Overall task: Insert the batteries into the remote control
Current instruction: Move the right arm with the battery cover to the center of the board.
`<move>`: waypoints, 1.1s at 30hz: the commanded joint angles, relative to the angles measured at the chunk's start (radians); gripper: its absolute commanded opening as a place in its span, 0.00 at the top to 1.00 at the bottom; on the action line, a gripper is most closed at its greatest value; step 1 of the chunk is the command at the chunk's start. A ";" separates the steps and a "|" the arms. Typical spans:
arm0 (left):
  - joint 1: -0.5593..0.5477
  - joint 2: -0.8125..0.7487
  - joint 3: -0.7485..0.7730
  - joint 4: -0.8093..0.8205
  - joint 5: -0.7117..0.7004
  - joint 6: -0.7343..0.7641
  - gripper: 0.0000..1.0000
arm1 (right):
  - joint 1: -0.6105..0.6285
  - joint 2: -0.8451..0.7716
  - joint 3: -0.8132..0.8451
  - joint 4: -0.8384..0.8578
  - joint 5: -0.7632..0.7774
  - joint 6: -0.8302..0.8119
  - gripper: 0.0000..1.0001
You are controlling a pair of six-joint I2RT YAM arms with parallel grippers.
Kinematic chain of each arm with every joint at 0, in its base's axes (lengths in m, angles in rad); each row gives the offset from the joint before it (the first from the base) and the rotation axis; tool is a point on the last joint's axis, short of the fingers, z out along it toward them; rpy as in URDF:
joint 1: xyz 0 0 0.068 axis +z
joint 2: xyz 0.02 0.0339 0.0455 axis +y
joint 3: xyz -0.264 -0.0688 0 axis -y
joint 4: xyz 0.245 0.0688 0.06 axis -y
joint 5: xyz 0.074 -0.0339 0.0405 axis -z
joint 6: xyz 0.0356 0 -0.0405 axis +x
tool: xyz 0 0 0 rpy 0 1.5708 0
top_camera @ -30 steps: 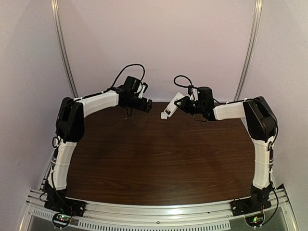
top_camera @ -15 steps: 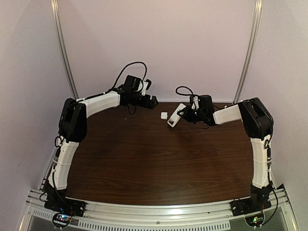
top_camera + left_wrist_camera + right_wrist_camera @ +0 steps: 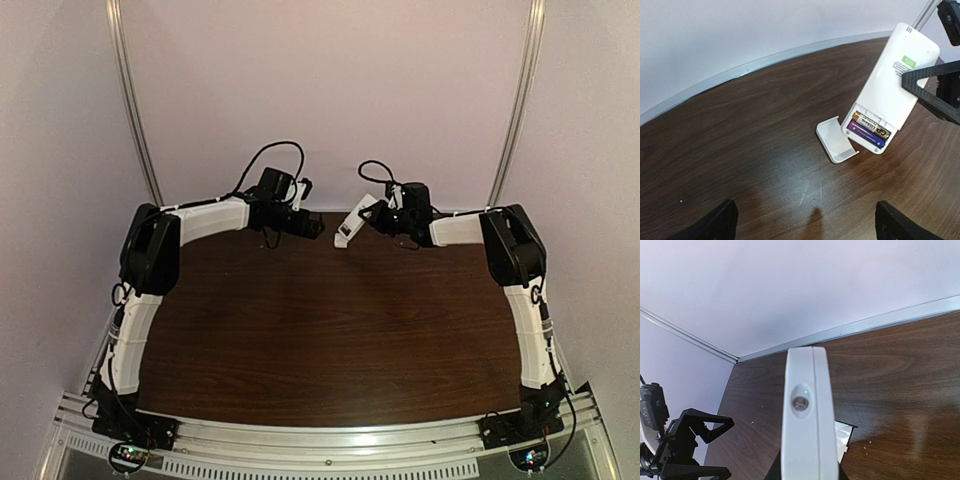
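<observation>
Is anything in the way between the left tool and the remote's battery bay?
Nothing visible. The open left tool faces the remote, held by the right tool, with both batteries seated; the loose cover lies beside it, not across.

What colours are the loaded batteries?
The batteries in the remote control: one gold-and-black, one purple. Left wrist view shows best.

Lab test booth: blank walls (image 3: 320,90), aluminium rail (image 3: 330,441), wood-grain table (image 3: 330,330).
</observation>
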 commanded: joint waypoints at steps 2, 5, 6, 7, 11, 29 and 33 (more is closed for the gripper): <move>0.005 -0.075 -0.025 0.054 -0.012 0.008 0.03 | -0.006 0.055 0.096 -0.035 0.022 -0.033 1.00; 0.005 -0.081 -0.027 0.052 -0.015 0.009 0.03 | -0.004 0.084 0.140 -0.066 0.030 -0.046 1.00; 0.005 -0.083 -0.028 0.051 -0.015 0.009 0.03 | -0.005 0.092 0.152 -0.076 0.033 -0.050 1.00; 0.005 -0.086 -0.030 0.052 -0.016 0.009 0.03 | -0.004 0.101 0.164 -0.087 0.037 -0.057 1.00; 0.005 -0.097 -0.033 0.048 -0.026 0.013 0.03 | -0.003 0.128 0.195 -0.133 0.045 -0.078 1.00; 0.006 -0.196 -0.143 0.024 -0.081 0.010 0.03 | 0.059 0.048 0.020 -0.104 -0.041 -0.087 1.00; 0.008 -0.261 -0.232 0.045 -0.084 -0.009 0.03 | 0.084 -0.020 -0.100 -0.043 -0.078 -0.069 1.00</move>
